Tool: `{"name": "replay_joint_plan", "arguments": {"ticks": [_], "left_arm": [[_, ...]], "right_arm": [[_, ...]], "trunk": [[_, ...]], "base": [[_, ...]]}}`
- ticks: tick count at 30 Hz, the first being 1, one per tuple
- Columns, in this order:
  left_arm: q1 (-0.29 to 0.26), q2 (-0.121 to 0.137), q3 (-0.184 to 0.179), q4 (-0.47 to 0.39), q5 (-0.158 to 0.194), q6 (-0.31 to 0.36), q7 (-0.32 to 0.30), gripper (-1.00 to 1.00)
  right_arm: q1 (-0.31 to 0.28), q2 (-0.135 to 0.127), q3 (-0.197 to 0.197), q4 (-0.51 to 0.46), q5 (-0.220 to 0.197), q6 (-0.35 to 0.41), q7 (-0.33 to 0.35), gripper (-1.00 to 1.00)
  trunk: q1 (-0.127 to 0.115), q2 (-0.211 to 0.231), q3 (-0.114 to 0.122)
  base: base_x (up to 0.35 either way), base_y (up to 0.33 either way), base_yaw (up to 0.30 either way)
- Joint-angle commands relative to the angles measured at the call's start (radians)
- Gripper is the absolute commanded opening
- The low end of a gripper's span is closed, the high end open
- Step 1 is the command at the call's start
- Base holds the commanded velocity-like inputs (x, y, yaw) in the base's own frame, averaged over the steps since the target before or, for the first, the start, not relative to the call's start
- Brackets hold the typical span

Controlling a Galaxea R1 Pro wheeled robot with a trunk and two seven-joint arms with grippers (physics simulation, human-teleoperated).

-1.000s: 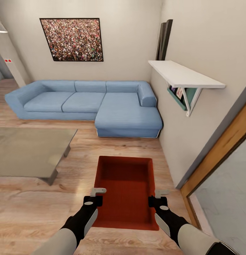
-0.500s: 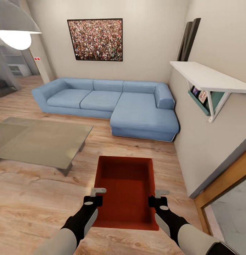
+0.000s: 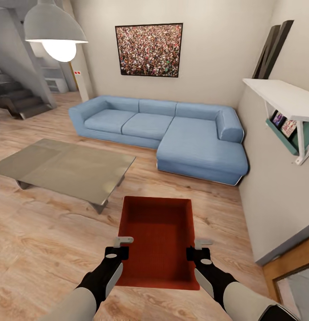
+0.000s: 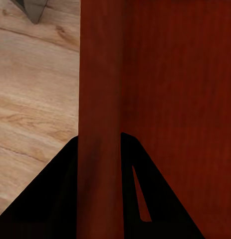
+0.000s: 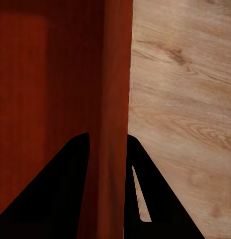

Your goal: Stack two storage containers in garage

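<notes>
storage container | orange-red shallow open tray | left tool clamps its left wall | right tool clamps right wall

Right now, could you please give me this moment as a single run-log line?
place: living room | held: storage container | left gripper: shut on left wall | right gripper: shut on right wall | nearby: sofa, glass table
</notes>
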Motion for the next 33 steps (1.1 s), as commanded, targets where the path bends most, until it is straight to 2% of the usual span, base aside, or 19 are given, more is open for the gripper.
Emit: {"name": "replay_joint_plan", "arguments": {"ticks": [1, 33], "left_arm": [[0.000, 0.002, -0.016, 0.002, 0.030, 0.035, 0.012, -1.00], [0.000, 0.002, -0.016, 0.002, 0.030, 0.036, 0.011, -1.00]], "right_arm": [[-0.002, -0.008, -0.016, -0.002, 0.010, -0.024, -0.023, -1.00], [-0.002, -0.008, -0.015, -0.002, 0.010, -0.025, -0.023, -1.00]], "trunk": [[0.001, -0.002, -0.002], [0.001, -0.002, -0.002]], "base": [[0.000, 0.000, 0.300], [0.000, 0.000, 0.300]]}}
